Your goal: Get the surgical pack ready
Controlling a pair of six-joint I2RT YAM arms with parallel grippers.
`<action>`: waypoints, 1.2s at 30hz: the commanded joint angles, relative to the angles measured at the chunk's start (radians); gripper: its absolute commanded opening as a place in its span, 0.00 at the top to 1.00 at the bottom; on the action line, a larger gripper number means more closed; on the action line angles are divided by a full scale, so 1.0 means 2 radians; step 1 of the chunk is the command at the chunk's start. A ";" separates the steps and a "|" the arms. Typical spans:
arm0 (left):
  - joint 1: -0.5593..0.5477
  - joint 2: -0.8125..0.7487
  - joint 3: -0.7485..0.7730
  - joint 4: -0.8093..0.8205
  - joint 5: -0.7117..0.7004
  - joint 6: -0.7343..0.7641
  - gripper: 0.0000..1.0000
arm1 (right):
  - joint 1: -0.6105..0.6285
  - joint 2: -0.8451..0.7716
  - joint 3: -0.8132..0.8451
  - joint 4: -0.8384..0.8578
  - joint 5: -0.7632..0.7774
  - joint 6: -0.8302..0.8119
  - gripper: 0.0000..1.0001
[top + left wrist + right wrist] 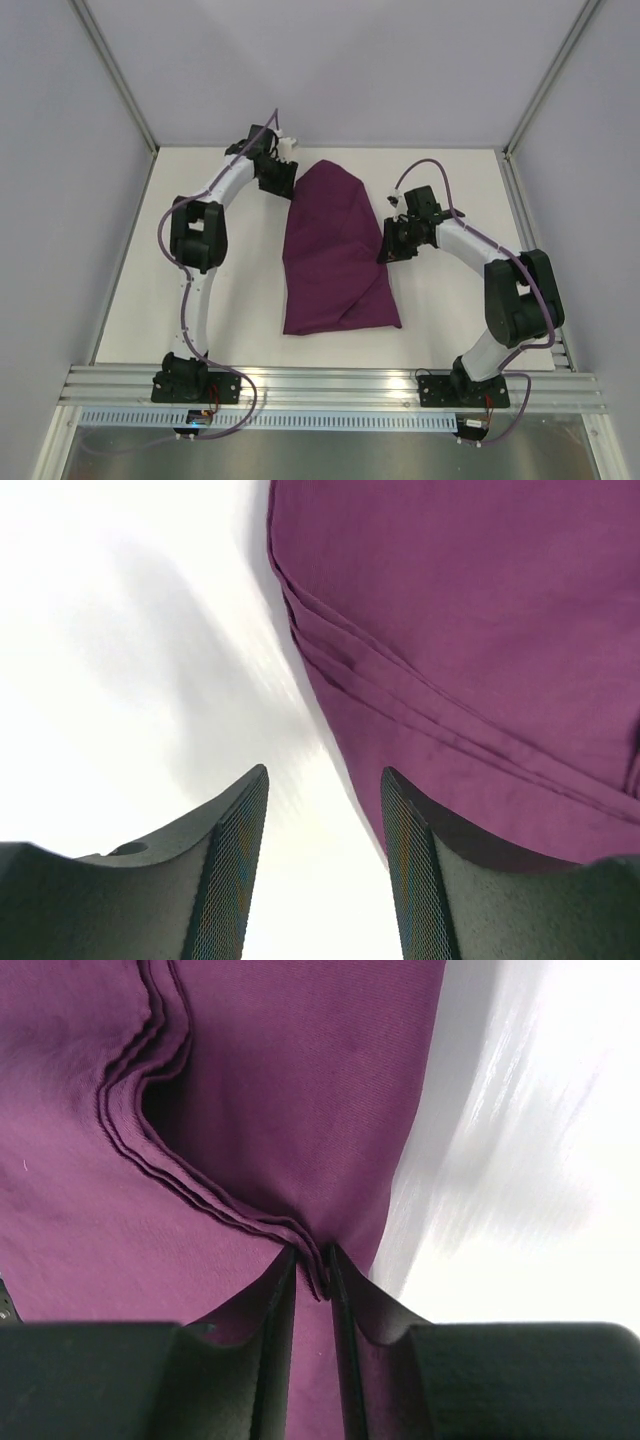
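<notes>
The surgical pack (335,250) lies in the middle of the white table as a dark purple cloth bundle, narrow at the far end and wider at the near end. Its contents are hidden under the cloth. My left gripper (280,180) hangs at the bundle's far left edge. In the left wrist view it (325,775) is open with bare table and the cloth's edge between its fingers, and the cloth (480,630) extends to the right. My right gripper (385,245) is at the bundle's right edge. There it (312,1252) has its jaws close together on a layered fold of the cloth (300,1080).
A white table (450,320) carries everything, with grey walls on three sides and an aluminium rail (330,385) along the near edge. Both arm bases sit on that rail. Bare table shows to the left and right of the bundle.
</notes>
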 commanded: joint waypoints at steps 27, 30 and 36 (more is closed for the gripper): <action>-0.099 0.045 0.058 -0.040 -0.199 0.089 0.28 | -0.001 -0.003 -0.008 0.003 0.012 0.015 0.83; -0.095 0.044 0.066 -0.043 -0.212 0.100 0.26 | -0.001 -0.003 -0.008 -0.001 0.014 0.014 0.83; -0.070 0.050 0.091 -0.064 -0.201 0.094 0.26 | -0.001 -0.005 -0.011 -0.001 0.012 0.012 0.83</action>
